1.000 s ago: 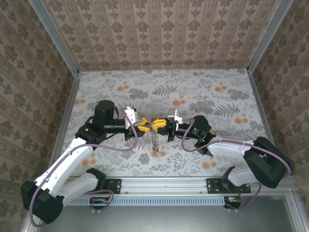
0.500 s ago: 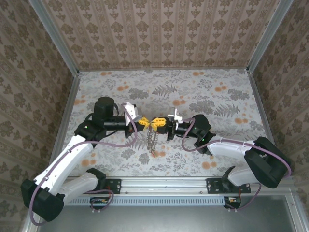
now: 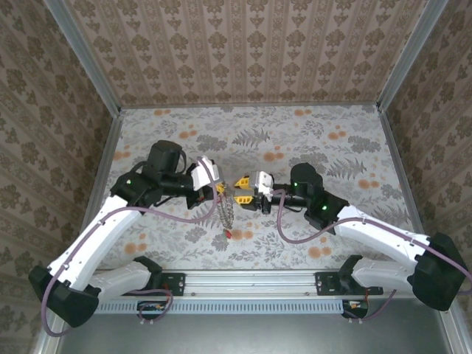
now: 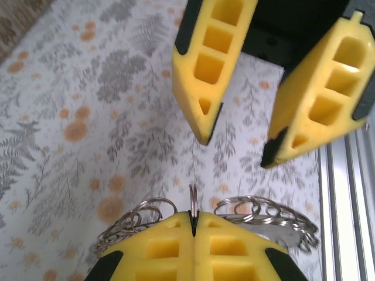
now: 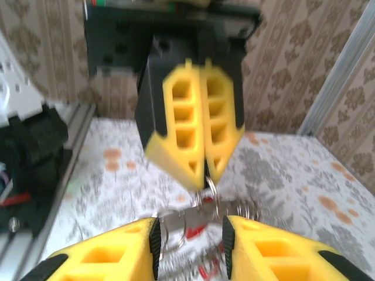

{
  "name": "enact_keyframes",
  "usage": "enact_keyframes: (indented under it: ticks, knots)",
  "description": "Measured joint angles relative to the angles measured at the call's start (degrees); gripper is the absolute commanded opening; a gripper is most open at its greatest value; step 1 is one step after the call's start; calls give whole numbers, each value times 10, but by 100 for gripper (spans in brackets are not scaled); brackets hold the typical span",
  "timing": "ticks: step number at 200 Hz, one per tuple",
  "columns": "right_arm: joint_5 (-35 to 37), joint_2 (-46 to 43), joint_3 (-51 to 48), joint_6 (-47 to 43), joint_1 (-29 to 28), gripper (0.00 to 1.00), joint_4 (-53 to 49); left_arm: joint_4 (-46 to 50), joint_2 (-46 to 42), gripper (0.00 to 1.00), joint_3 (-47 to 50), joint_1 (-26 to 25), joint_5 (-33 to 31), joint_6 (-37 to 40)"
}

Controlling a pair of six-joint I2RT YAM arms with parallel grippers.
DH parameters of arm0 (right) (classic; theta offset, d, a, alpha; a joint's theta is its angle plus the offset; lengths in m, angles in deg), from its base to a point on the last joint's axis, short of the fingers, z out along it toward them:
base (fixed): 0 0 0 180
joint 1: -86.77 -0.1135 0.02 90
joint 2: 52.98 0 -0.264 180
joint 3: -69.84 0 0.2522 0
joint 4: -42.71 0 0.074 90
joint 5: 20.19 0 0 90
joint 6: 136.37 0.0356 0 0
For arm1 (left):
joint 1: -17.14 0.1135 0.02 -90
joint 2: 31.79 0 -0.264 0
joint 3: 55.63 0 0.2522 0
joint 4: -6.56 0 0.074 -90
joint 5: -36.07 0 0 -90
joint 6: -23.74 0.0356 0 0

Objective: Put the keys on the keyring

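Left tool (image 4: 193, 218) clamps shut on 1 loop of the keyring (image 3: 228, 212), which dangles limp above the worktop (image 3: 332, 147), red key (image 3: 229, 234) at its 6 o'clock end. Right tool (image 5: 188, 234) gapes open at 3 o'clock. We judge it light, floppy, slippery: pinch 1 loop edge-on.

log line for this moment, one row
left gripper shut on keyring | right gripper open, close opposite | red key at keyring's lower end
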State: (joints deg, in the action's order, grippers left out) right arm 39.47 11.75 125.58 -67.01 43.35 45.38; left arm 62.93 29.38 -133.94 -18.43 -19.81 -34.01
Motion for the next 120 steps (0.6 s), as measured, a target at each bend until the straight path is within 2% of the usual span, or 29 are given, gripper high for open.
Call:
enact_keyframes:
  ticks: [21, 38, 82, 120]
  knots:
    - [9, -1, 4, -44, -2, 36, -68, 57, 29, 0, -39, -26, -42, 22]
    - [16, 2, 4, -55, -7, 35, -85, 91, 53, 0, -60, -41, -65, 34]
    - [17, 19, 3, -60, -21, 34, -73, 153, 89, 0, -94, -65, -96, 51]
    - [21, 30, -10, -43, -29, 33, -23, 163, 95, 0, -107, -69, -96, 55]
